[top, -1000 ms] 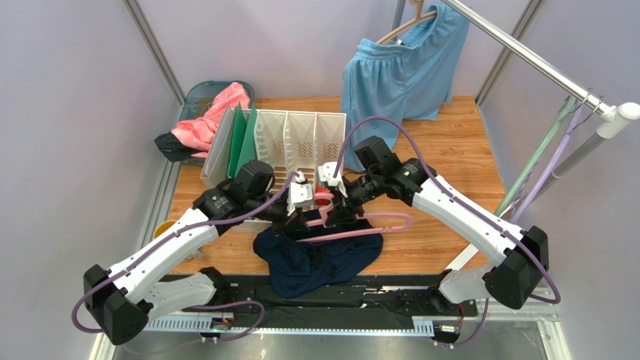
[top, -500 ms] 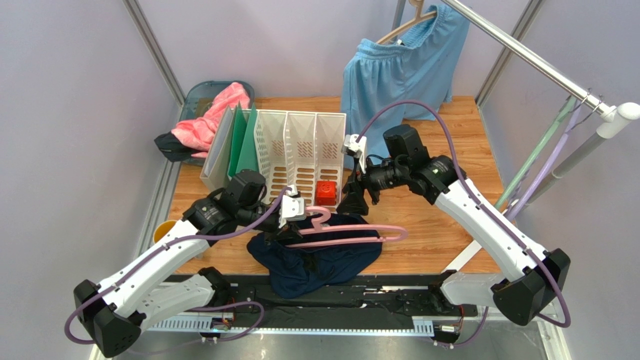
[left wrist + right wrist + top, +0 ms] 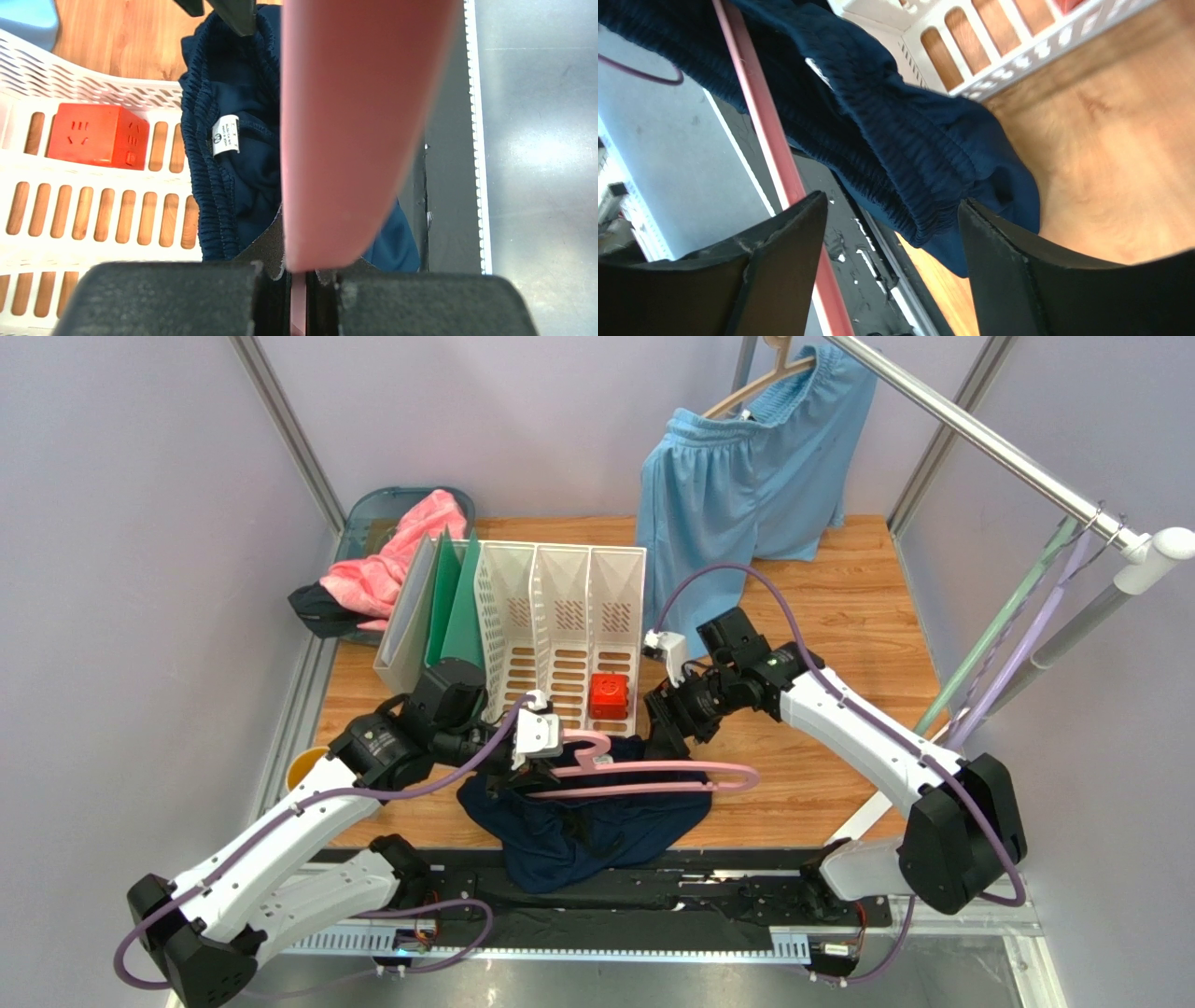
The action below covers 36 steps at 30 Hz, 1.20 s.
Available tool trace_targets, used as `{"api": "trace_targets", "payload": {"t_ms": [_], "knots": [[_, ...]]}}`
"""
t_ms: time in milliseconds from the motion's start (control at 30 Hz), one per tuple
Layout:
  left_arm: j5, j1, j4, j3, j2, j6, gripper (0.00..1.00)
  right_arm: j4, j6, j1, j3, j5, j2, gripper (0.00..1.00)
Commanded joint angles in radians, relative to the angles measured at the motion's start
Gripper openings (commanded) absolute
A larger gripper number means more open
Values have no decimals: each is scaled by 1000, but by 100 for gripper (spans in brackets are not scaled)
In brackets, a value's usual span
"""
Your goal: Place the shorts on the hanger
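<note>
Navy fabric: the shorts [image 3: 589, 823] lie crumpled at lower centre of the top view, on the near edge of the wooden table [image 3: 842, 616], their lower part over the black strip there. In my left wrist view the elastic waistband is gathered and the small white label [image 3: 226, 136] faces up.

Pink hanger [image 3: 659, 779] lies across the upper part of the shorts, its hook at the left end and its long loop reaching right, past the fabric.

Left arm: it reaches from lower left of the frame diagonally up to centre. Left gripper [image 3: 533, 763] is clamped on the hanger near the hook; a thin pink strip is pinched between the pads [image 3: 210, 297].

Right arm: from its base at lower right, the upper link runs up and left, with the wrist bent down at the shorts' upper right edge. Right gripper [image 3: 662, 735] has its fingers [image 3: 773, 269] spread apart, with the waistband fold and the hanger bar ahead of them. I cannot tell whether it touches them.

Containers:
- White slotted file rack [image 3: 561, 602], just above the shorts; a red cube [image 3: 608, 696] sits at the near end of its rightmost compartment.
- Teal basket [image 3: 368, 511], upper left, holds a pink cloth [image 3: 393, 560].
</note>
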Motion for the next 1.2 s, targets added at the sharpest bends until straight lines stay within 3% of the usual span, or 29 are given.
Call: {"api": "trace_targets", "payload": {"t_ms": [0,133,300,400,467,667,1000,1167], "knots": [[20,1,14,-18,-35,2,0,153,84,2,-96,41,-64,76],[3,0,17,-21,-44,-12,0,249,145,2,-193,102,-69,73],[-29,1,26,-23,-64,-55,0,263,187,2,-216,122,-30,58],[-72,1,21,-30,-90,-64,0,239,179,-12,-215,122,-47,13],[-130,0,11,-30,-113,-63,0,205,170,-39,-193,116,-64,0],[-310,1,-60,-38,-174,-34,0,55,135,-142,-150,110,-150,0],[-563,1,-239,-36,-252,45,0,-131,6,-184,-63,203,-182,0],[-582,1,-253,-42,-323,17,0,-151,-22,-191,-77,240,-191,0]]}}
